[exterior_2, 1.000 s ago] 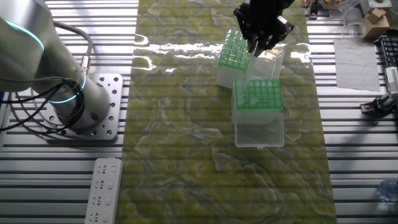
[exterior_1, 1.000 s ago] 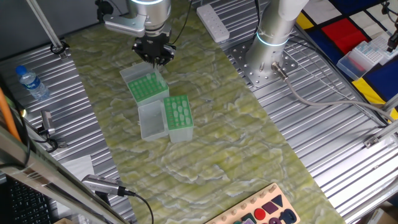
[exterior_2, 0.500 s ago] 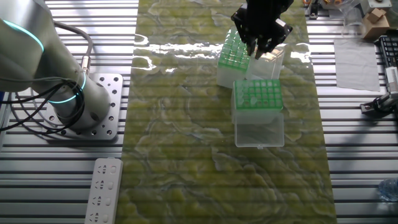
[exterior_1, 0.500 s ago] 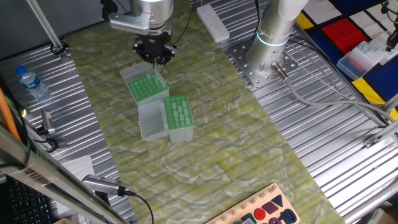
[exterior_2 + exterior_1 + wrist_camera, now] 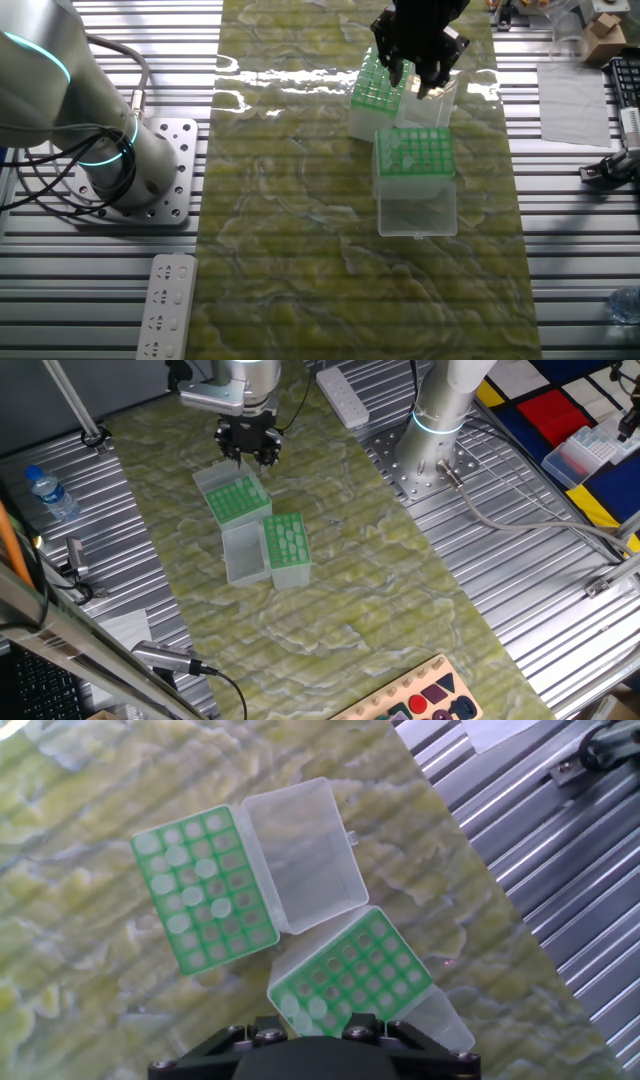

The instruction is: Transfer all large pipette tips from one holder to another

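Gripper: still over the last second, hanging clear over the far holder, fingers parted, nothing visible between them. Large pipette tips: most in the other holder, few in the far one; likely between transfers

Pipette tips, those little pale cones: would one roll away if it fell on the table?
Probably: the large pipette tips look round and tapered, so a loose one would likely roll in a curve. They look small and thin, so likely very light. In the green rack holes they seem held upright.
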You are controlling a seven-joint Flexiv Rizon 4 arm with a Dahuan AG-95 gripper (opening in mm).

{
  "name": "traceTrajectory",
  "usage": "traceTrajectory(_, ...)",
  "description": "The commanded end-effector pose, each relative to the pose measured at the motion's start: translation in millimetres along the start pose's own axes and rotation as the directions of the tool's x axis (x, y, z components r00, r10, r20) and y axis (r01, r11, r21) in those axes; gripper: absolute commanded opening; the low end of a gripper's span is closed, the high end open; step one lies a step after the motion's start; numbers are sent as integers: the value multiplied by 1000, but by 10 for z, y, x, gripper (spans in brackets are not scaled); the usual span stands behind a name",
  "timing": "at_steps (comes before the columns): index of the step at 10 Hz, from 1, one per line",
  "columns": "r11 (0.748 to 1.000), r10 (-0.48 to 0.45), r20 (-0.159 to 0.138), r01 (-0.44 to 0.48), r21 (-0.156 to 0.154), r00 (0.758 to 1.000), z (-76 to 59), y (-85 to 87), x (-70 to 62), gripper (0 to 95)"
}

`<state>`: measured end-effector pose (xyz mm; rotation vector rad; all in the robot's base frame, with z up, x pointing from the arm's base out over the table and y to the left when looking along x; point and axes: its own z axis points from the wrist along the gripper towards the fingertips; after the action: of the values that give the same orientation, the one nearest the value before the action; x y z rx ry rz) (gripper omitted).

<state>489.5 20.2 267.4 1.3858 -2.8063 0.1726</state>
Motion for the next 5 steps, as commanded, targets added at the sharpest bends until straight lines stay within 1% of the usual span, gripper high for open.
traceTrajectory(1,971,232,7,-232,-58,973,43,60,-191,380)
traceTrajectory(2,951,302,-3,-301,-72,953,76,135,-327,380)
traceTrajectory(3,937,339,-15,-339,-83,941,92,194,-412,380)
traceTrajectory(4,903,417,-38,-418,-102,908,114,297,-544,380)
traceTrajectory(5,871,475,-51,-477,-119,879,138,372,-631,380)
